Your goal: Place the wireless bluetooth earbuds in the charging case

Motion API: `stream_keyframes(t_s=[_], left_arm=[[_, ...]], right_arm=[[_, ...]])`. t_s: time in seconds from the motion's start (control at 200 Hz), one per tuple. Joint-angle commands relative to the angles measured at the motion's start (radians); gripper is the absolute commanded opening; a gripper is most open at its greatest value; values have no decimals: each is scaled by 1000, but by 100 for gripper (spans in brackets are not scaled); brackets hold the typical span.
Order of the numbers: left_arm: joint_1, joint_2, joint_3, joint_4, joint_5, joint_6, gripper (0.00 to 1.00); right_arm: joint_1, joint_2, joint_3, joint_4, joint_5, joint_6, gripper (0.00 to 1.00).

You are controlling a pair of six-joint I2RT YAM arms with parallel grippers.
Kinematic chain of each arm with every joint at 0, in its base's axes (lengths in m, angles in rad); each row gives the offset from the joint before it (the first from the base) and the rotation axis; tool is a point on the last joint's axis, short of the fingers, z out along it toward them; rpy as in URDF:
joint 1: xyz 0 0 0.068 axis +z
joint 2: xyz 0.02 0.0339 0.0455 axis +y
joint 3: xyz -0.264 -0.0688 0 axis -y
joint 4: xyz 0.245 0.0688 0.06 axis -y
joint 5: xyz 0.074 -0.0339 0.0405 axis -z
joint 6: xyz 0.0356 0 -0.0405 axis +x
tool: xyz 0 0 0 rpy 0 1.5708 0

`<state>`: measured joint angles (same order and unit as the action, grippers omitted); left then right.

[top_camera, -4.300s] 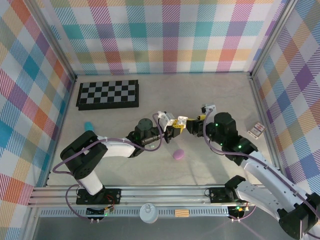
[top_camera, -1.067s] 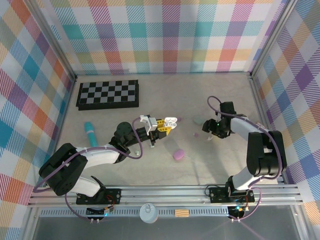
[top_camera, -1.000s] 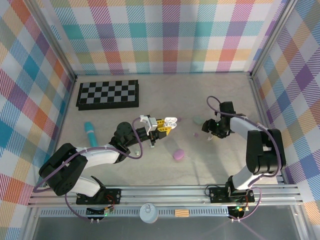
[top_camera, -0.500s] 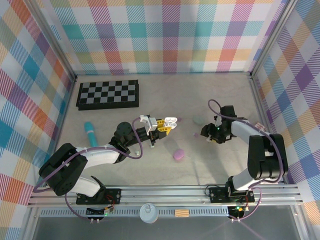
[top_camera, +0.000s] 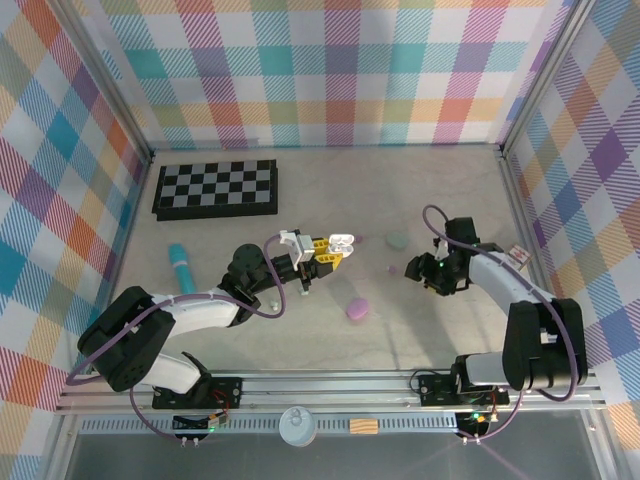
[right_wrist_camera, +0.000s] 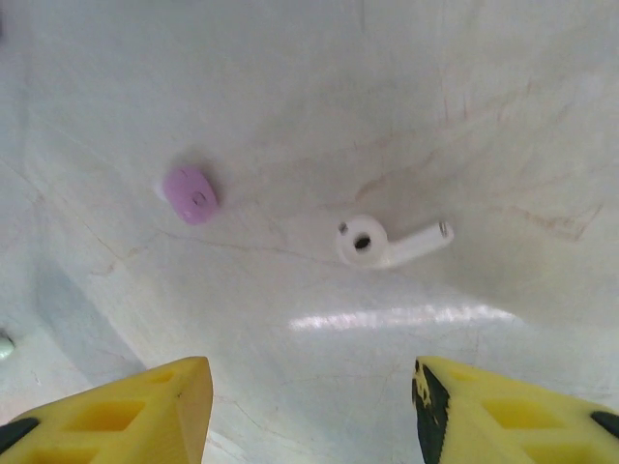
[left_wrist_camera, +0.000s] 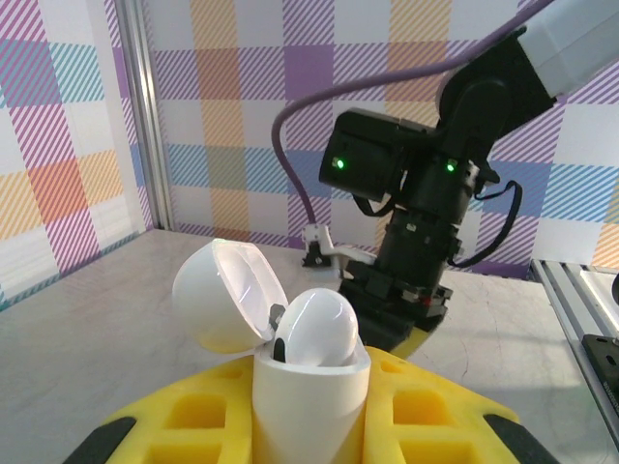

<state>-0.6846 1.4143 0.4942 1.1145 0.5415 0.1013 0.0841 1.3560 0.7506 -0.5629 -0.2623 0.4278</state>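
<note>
- My left gripper [top_camera: 327,252]: clenched on the white charging case [left_wrist_camera: 311,391], which is held upright with its lid [left_wrist_camera: 224,295] tipped open.
- White earbud [left_wrist_camera: 319,327]: seated in that case. Done.
- My right gripper [right_wrist_camera: 309,406]: jaws apart, holding nothing, hanging over the table [right_wrist_camera: 503,106].
- Second white earbud [right_wrist_camera: 385,242]: lying loose on the table below those jaws. Not yet picked up.
- Purple earbud [right_wrist_camera: 190,193]: loose on the table nearby.
- Progress, by my reckoning: the white pair is half done. Grasping and inserting remain.
</note>
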Motion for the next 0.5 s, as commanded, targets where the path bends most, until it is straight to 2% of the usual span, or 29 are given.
stream_keyframes(t_s=[0.0, 0.21, 0.495], left_arm=[[10, -7, 0, 68, 23, 9, 0], [10, -27, -4, 56, 18, 12, 0], [14, -45, -7, 28, 20, 31, 0]], right_arm=[[-8, 72, 84, 18, 45, -35, 58], [-7, 261, 172, 71, 22, -36, 57], [-6, 240, 58, 43, -25, 11, 56]])
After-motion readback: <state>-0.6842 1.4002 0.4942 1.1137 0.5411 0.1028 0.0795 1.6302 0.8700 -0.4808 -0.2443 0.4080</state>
